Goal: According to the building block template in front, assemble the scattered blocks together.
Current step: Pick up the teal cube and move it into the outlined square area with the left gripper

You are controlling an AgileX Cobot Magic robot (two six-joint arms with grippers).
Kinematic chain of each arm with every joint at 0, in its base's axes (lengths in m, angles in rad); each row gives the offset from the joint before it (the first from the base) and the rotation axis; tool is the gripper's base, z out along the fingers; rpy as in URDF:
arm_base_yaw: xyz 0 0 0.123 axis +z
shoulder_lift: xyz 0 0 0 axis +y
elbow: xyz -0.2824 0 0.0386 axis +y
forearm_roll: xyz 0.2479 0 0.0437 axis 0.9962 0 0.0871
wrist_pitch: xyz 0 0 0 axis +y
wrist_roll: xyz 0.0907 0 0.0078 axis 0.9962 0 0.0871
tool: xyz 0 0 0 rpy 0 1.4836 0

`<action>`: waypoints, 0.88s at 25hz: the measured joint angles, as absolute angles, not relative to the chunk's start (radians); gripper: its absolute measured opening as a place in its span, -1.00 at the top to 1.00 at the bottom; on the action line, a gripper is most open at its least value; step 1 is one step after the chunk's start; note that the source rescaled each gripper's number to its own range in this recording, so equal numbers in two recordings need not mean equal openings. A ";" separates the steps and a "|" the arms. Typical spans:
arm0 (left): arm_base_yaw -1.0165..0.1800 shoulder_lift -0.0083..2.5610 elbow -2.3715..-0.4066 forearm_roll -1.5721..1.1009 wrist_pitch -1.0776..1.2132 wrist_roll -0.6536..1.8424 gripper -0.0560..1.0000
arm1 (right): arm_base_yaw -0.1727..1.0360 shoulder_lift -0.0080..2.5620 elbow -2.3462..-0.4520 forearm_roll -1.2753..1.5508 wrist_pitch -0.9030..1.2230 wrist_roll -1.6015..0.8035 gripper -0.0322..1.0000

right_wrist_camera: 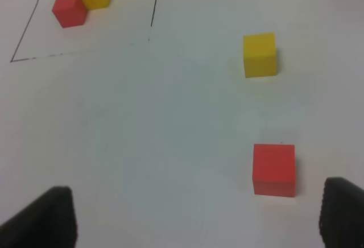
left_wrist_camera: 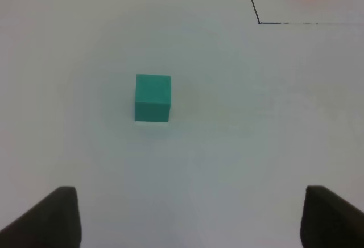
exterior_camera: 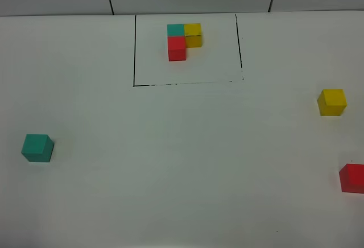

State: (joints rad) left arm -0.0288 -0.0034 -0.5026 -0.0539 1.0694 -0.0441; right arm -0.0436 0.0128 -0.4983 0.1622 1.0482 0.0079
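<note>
Ahead of the left hand (left_wrist_camera: 190,217), which is spread wide with nothing in it, the teal cube (left_wrist_camera: 152,97) sits alone on the white counter (left_wrist_camera: 85,43), near but not touching it. The right hand (right_wrist_camera: 196,214) is just as wide and empty. The red cube (right_wrist_camera: 274,168) lies close ahead of it toward one side, and the yellow cube (right_wrist_camera: 260,54) sits farther ahead, apart from the red. The building block template (exterior_camera: 183,40), a teal, yellow and red trio touching inside a black-line frame (exterior_camera: 135,49), lies well beyond both hands.
</note>
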 joint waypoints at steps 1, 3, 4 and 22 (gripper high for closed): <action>-0.029 -0.003 -0.503 -0.054 1.069 -0.044 -0.53 | -0.044 0.013 -0.498 0.162 1.048 0.008 -0.56; -0.029 -0.003 -0.503 -0.054 1.069 -0.044 -0.53 | -0.044 0.013 -0.498 0.162 1.048 0.008 -0.56; -0.029 -0.003 -0.503 -0.054 1.069 -0.044 -0.53 | -0.044 0.013 -0.498 0.162 1.048 0.008 -0.56; -0.029 -0.003 -0.503 -0.054 1.069 -0.044 -0.53 | -0.044 0.013 -0.498 0.162 1.048 0.008 -0.56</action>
State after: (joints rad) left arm -0.0288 -0.0034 -0.5026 -0.0539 1.0694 -0.0441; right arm -0.0436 0.0128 -0.4983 0.1622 1.0482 0.0079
